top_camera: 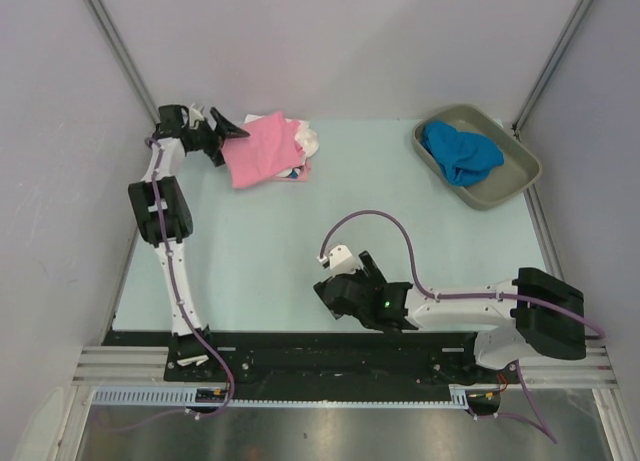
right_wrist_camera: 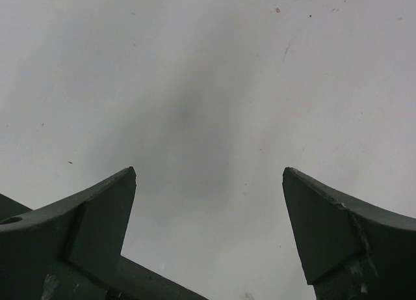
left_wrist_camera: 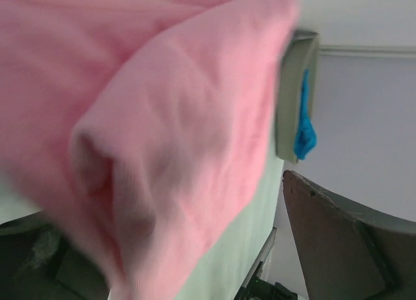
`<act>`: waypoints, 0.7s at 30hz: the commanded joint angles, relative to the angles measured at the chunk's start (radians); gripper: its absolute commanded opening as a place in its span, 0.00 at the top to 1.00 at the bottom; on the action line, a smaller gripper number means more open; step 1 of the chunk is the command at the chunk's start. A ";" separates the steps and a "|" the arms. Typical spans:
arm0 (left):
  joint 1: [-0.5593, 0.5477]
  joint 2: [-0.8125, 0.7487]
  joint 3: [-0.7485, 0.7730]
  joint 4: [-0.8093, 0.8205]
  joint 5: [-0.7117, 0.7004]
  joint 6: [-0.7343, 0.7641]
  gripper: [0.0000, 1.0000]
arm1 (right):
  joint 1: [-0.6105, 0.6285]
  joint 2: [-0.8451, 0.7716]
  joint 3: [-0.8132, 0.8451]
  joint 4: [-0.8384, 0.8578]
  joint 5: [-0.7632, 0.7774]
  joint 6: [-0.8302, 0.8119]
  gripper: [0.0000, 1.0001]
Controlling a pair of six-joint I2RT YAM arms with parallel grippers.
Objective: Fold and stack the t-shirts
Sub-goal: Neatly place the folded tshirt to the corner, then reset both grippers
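Pink t-shirt (left_wrist_camera: 169, 137) fills left wrist view — only overhead shows white shirt (top_camera: 308, 139).

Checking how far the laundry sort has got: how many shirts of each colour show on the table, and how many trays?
pink shirt: 1, on top of the pile
white printed shirt: 1, its edge peeking out from under the pink one
blue shirt: 1, in the tray
tray: 1
Total: 4 (the pile may hide more)
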State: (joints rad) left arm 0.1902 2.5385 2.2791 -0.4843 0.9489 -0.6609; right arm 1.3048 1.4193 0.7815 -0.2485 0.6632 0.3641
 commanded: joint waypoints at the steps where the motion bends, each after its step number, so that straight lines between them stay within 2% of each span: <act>1: 0.077 -0.050 -0.088 -0.129 -0.117 0.136 0.00 | 0.005 0.027 0.074 -0.003 0.019 0.006 0.00; 2: 0.084 -0.067 -0.102 -0.170 -0.203 0.147 0.00 | 0.007 0.033 0.082 -0.011 0.026 0.004 0.00; 4: 0.107 -0.119 -0.171 -0.185 -0.266 0.161 0.00 | 0.011 0.032 0.090 -0.026 0.036 0.004 0.00; 5: 0.110 -0.135 -0.187 -0.210 -0.341 0.165 0.00 | 0.011 0.029 0.093 -0.026 0.035 0.006 0.00; 11: 0.127 -0.262 -0.332 -0.257 -0.486 0.176 0.00 | 0.007 0.001 0.104 -0.054 0.044 0.033 0.01; 15: 0.126 -0.412 -0.568 -0.130 -0.412 0.107 0.00 | -0.033 -0.022 0.116 -0.046 0.010 0.053 0.00; 19: 0.103 -0.621 -0.911 0.102 -0.302 -0.002 0.00 | -0.159 -0.039 0.153 -0.025 -0.142 0.030 0.00; 21: 0.071 -0.758 -1.005 0.160 -0.298 -0.055 0.00 | -0.272 -0.042 0.185 -0.009 -0.212 0.012 0.00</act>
State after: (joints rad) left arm 0.3130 2.0335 1.4422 -0.5156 0.5869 -0.5945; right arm 1.1824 1.4158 0.8749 -0.2993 0.5892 0.3882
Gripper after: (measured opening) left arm 0.996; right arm 0.994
